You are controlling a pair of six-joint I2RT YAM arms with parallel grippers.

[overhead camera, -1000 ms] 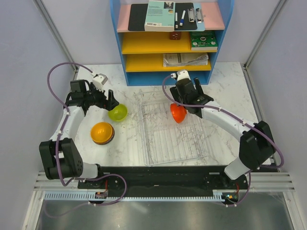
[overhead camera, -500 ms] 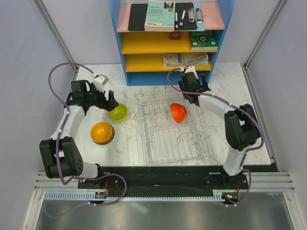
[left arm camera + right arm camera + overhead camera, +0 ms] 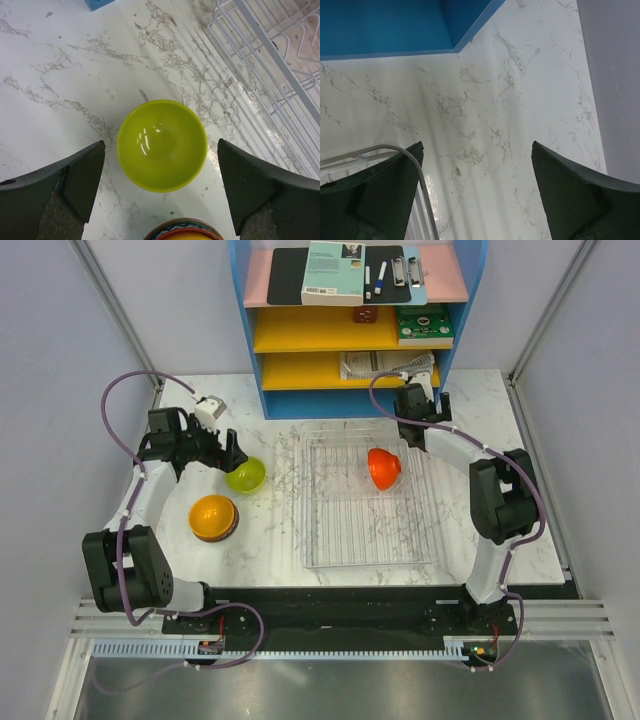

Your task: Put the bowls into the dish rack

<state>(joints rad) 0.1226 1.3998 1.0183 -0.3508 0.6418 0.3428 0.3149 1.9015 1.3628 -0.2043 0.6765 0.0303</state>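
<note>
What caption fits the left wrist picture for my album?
Open left gripper hovers over a glossy lime-green round bowl on a white marble table, near a wire dish rack.

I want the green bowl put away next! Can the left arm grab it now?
Probably yes. The left pincer is open and hangs right above the green bowl, one finger on each side. Nothing covers the bowl, and the orange bowl sits off to the side.

A red bowl (image 3: pixel 384 468) lies tipped in the wire dish rack (image 3: pixel 365 540), mid-table. A green bowl (image 3: pixel 245 475) and an orange bowl (image 3: pixel 212 517) sit nearer the left edge.
</note>
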